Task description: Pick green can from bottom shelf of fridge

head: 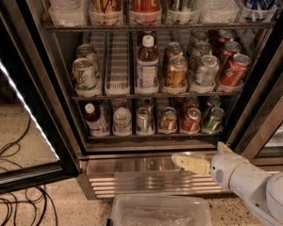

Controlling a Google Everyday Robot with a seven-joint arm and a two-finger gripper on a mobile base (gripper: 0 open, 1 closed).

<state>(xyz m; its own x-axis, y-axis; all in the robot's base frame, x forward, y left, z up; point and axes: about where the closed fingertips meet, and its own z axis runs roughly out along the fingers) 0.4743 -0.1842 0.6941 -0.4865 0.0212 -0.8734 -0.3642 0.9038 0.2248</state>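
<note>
The fridge (61,102) stands open in front of me. Its bottom shelf (151,136) holds a row of drinks in clear front cups. The green can (213,119) is at the far right of that row, upright, next to a red can (191,119). My gripper (179,162) is cream-coloured on a white arm (245,178). It points left, in front of the steel sill below the bottom shelf. It is lower than the green can and a little to its left, apart from it and holding nothing that I can see.
The ribbed base grille (151,182) runs under the gripper. A clear plastic bin (160,212) sits on the floor at the front. The open glass door (19,102) and loose cables (14,192) are on the left. Higher racks hold cans and bottles.
</note>
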